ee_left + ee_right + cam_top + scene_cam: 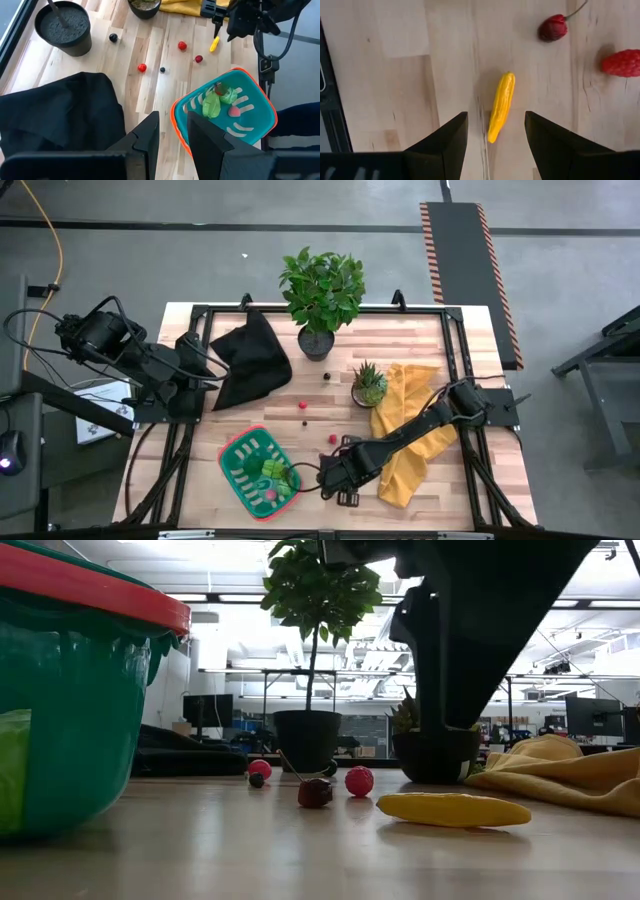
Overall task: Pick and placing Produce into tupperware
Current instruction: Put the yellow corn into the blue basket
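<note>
Right gripper (496,131) hangs over the yellow piece (501,106), jaws part open and empty, one finger on each side of it as the wrist view shows. The piece lies flat on the surface (420,340), near the tub (256,471), with a dark cherry (552,28) and a red berry (621,63) a little farther out. This looks like the approach for the next pick. The tub sits at the front edge with green and pink pieces (219,101) already inside. Next move, as I read it: drop straight down, close across the narrow body of the yellow piece, then lift and swing over the tub's red rim. Left gripper (172,131) waits beside the black cloth (250,360), jaws narrow, holding nothing.
</note>
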Action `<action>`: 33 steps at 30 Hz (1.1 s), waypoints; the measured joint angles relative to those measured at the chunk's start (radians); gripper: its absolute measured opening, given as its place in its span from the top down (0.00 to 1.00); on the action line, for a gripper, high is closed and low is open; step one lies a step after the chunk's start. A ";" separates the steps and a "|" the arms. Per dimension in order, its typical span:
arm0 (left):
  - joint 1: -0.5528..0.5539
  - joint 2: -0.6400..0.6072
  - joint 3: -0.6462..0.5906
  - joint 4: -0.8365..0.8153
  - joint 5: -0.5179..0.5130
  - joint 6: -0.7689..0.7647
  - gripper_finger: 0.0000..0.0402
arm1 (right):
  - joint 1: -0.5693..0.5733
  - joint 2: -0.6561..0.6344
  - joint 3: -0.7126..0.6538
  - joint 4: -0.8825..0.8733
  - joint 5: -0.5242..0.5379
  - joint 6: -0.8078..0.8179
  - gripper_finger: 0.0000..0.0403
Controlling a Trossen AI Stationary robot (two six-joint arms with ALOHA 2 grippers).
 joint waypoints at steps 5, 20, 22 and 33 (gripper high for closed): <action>0.000 0.000 0.000 -0.001 0.000 0.000 0.78 | -0.021 0.000 0.000 0.040 -0.006 0.078 0.53; 0.000 0.000 0.000 -0.002 0.000 0.034 0.78 | -0.041 0.058 0.000 0.047 -0.042 0.145 0.53; 0.000 0.000 0.000 -0.002 0.000 0.033 0.78 | -0.040 0.071 0.000 0.045 -0.039 0.167 0.53; 0.000 0.000 0.000 -0.021 0.000 0.034 0.78 | -0.038 0.075 0.000 0.019 -0.011 0.244 0.53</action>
